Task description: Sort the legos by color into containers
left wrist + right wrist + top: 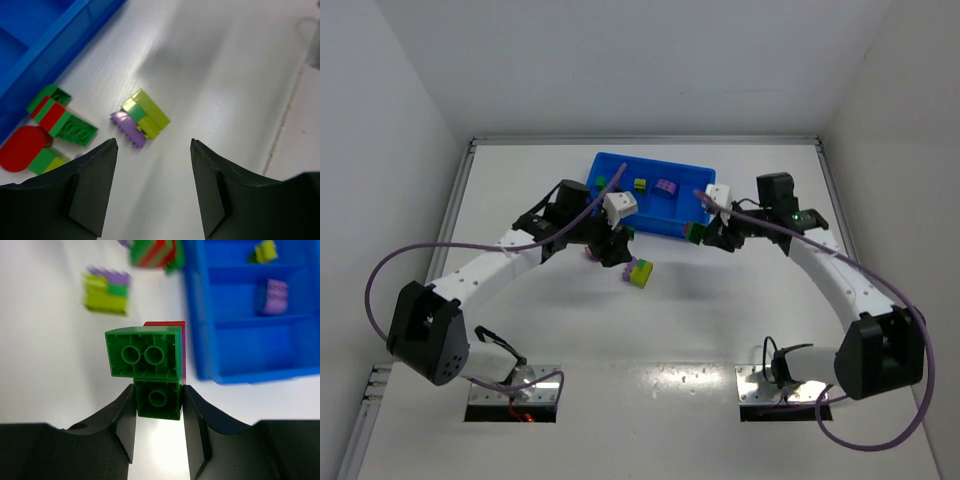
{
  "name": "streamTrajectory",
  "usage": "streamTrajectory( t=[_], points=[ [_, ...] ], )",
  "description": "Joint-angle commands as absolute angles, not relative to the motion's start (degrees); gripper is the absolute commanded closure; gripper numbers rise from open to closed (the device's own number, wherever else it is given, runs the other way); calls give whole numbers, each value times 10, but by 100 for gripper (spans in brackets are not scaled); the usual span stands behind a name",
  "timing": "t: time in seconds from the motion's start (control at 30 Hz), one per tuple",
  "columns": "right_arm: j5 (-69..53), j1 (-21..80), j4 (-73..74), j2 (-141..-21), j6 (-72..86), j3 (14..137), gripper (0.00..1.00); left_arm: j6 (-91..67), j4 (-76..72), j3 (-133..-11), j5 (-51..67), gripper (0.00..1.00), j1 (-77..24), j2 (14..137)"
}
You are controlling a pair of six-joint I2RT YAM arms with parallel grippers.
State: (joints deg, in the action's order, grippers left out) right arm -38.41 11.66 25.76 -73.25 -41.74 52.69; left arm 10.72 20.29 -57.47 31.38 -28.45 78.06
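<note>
The left tool [153,143] is open, its fingers spread wide with nothing between them. A yellow-green and purple cluster [141,119] lies on the white counter [720,310] just beyond the fingertips and in line with the gap, touching neither finger. It sits near the blue tray [660,223] on that tray's near side. Left of it, close against the tray's near wall, rests a red-and-green cluster [56,120] with a round red piece [21,148] beside it. The right tool [159,390] is closed on a green cluster [145,357] whose hollow underside faces the wrist camera, with a red brick showing behind it. This held cluster hangs just outside the tray's near right corner, not in any compartment. Inside the tray, a yellow-green brick [265,251] and a purple brick [274,297] occupy adjoining compartments.
</note>
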Motion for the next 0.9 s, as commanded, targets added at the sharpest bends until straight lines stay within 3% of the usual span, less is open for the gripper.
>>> streamTrajectory(
  t=[0.0, 0.17, 0.33, 0.87],
  points=[
    [-543, 112, 433, -784, -292, 608, 87, 83, 200, -596, 464, 34, -260, 769],
    [-684, 112, 597, -866, -305, 698, 86, 42, 166, -590, 580, 34, -235, 793],
    [-773, 112, 806, -966, -475, 759, 86, -24, 71, -565, 615, 34, -217, 798],
    [-860, 117, 806, -1027, -478, 771, 84, -143, -42, -548, 628, 34, -259, 844]
  ],
)
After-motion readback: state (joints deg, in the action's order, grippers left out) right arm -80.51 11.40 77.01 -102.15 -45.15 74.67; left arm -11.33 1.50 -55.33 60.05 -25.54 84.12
